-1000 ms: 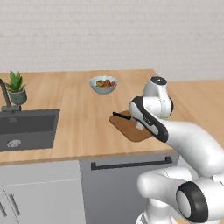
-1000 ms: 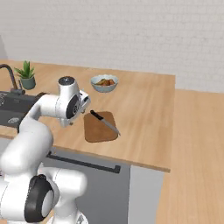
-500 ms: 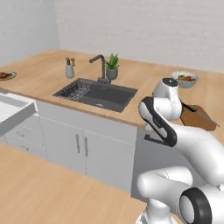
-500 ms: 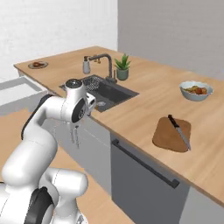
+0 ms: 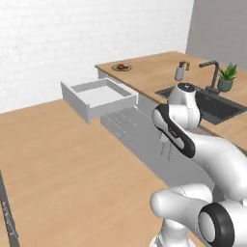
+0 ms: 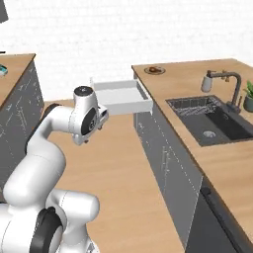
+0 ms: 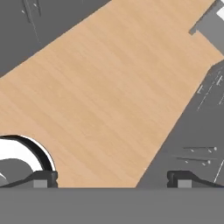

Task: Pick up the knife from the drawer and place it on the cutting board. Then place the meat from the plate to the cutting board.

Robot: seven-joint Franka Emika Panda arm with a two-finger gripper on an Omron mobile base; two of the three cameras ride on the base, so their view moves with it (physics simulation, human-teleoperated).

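- Landmark: sink [image 5: 219,105], set in the wood counter [image 5: 159,72].
- drawer [image 5: 99,99] hangs pulled out from the cabinet run, well past the sink at the counter's far end; white inside, nothing I can make out in it.
- plate [image 5: 121,67] sits on the countertop at that same far end, beyond the sink and just behind the drawer; a small brown lump, the meat [image 5: 122,66], lies on it. Same pair in the right base view: plate [image 6: 154,70], drawer [image 6: 120,95].
- Soap bottle [image 5: 180,72] and faucet [image 5: 210,72] stand at the sink's back edge, potted plant [image 5: 226,78] just beside the faucet.
- gripper [image 7: 111,178]: jaws spread wide, nothing between them; it points down at bare wood floor [image 7: 100,96] beside the grey cabinet fronts, on the near side of the sink, well apart from drawer and plate.
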